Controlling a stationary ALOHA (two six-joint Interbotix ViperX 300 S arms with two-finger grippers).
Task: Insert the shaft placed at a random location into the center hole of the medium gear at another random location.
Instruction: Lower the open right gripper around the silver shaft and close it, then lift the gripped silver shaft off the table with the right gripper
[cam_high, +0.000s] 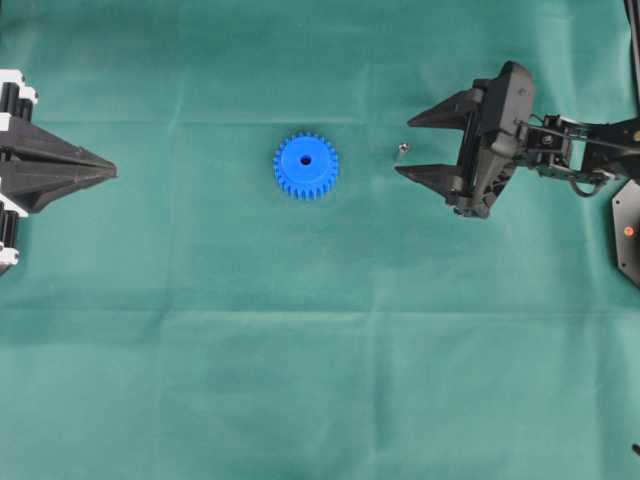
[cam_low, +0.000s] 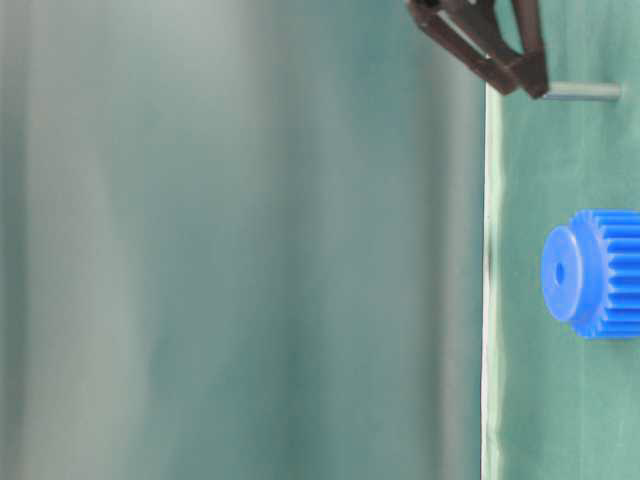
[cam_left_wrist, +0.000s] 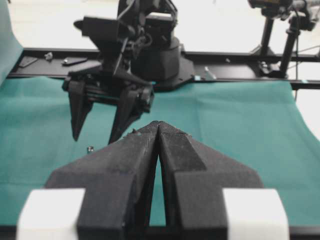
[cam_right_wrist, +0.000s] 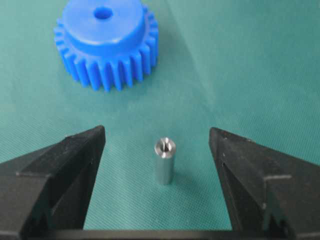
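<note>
The medium gear (cam_high: 305, 165), bright blue, lies flat on the green cloth with its center hole (cam_high: 305, 160) facing up. The shaft (cam_high: 401, 150), a tiny silvery pin, stands upright to the gear's right. In the right wrist view the shaft (cam_right_wrist: 164, 160) stands between the open fingers of my right gripper (cam_right_wrist: 157, 135), touching neither, with the gear (cam_right_wrist: 107, 42) beyond it. My right gripper (cam_high: 404, 146) straddles the shaft. My left gripper (cam_high: 112, 172) rests shut and holds nothing at the far left, well away from the gear; its tips (cam_left_wrist: 158, 123) meet.
A black mount plate (cam_high: 627, 230) sits at the right edge. In the left wrist view a black frame rail (cam_left_wrist: 240, 72) and camera stands (cam_left_wrist: 290, 45) run along the far side of the cloth, behind the right arm's base (cam_left_wrist: 155, 55).
</note>
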